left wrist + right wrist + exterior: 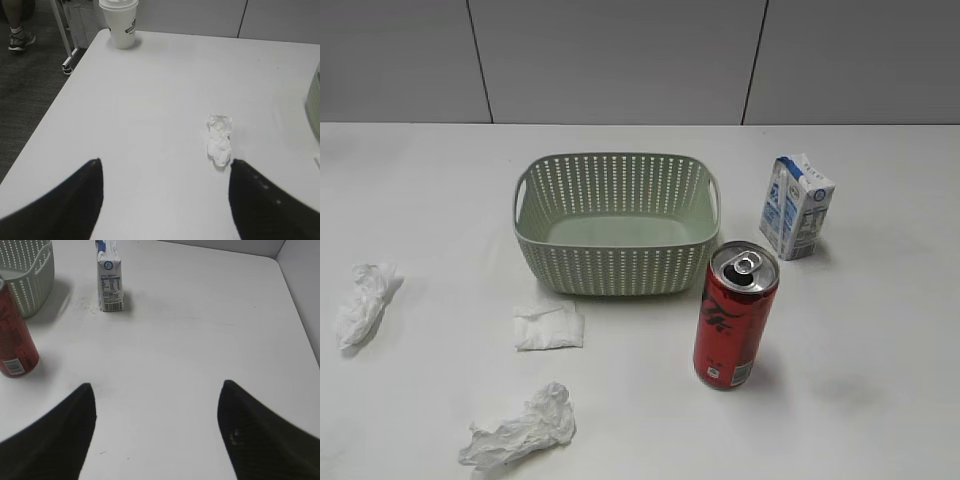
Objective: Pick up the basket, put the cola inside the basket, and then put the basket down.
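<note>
Crumpled tissue (pixel 518 428) lies nearest us on the white table (pixel 880 400); behind it the basket (pixel 616 222) sits upright, the cola (pixel 735 315) standing just beside its front right corner. Our left gripper (pixel 165 167) and right gripper (pixel 156 390) hover spread apart, holding nothing.

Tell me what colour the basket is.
Pale sage green, with slotted walls; the basket shows best in the exterior view.
</note>
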You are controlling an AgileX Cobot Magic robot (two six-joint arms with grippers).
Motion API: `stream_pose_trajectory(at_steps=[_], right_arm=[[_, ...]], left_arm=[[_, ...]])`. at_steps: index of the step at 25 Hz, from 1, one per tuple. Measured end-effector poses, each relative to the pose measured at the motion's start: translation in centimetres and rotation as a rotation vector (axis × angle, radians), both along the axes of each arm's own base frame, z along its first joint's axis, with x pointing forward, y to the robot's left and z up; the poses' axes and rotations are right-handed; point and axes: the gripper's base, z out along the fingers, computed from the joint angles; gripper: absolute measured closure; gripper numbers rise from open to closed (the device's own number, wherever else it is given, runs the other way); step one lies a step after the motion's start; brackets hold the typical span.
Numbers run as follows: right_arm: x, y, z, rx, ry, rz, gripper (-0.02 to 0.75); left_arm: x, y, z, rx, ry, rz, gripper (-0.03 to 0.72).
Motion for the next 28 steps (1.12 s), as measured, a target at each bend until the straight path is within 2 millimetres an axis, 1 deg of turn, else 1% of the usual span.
stream_pose_trajectory(at_steps=[13, 18, 22, 28], right_arm=[[0.0, 0.0, 0.0, 0.001, 0.001, 0.001, 0.164], [0.0, 0.0, 0.0, 0.000, 0.001, 0.001, 0.164], [0.0, 0.0, 0.0, 0.000, 0.000, 0.001, 0.164], [0.0, 0.0, 0.0, 0.001, 0.000, 0.000, 0.165]], left_arm=[[0.0, 0.1, 0.1, 0.012, -0.005, 0.008, 0.099], [0.2, 0.1, 1.1, 0.009, -0.080, 0.001, 0.099], [1.8, -0.6, 2.1, -0.040, -0.116, -0.038, 0.099], [5.9, -1.7, 3.3, -0.159, -0.122, -0.084, 0.099]])
